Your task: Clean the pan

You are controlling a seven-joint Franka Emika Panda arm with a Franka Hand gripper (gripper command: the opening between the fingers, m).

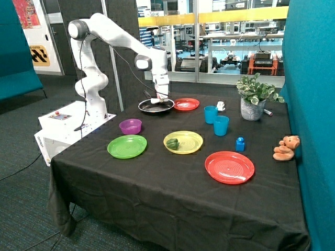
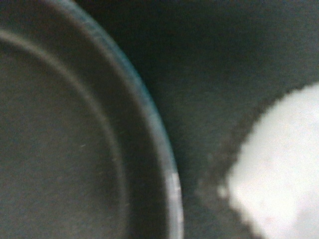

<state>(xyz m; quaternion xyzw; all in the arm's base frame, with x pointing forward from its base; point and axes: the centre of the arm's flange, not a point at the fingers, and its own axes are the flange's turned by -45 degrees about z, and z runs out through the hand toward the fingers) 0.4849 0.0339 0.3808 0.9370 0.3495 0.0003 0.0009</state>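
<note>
One view only shows gripper (image 1: 160, 99) above pan (image 1: 155, 106).

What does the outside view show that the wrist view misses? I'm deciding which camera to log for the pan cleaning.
Only the outside view shows the arm with its gripper down at the pan, and the table's other things: the purple bowl, green plate, yellow plate, two red plates, blue cups and plant. Both views show the white thing the gripper holds at the pan. Both show the pan and the black tablecloth.
</note>
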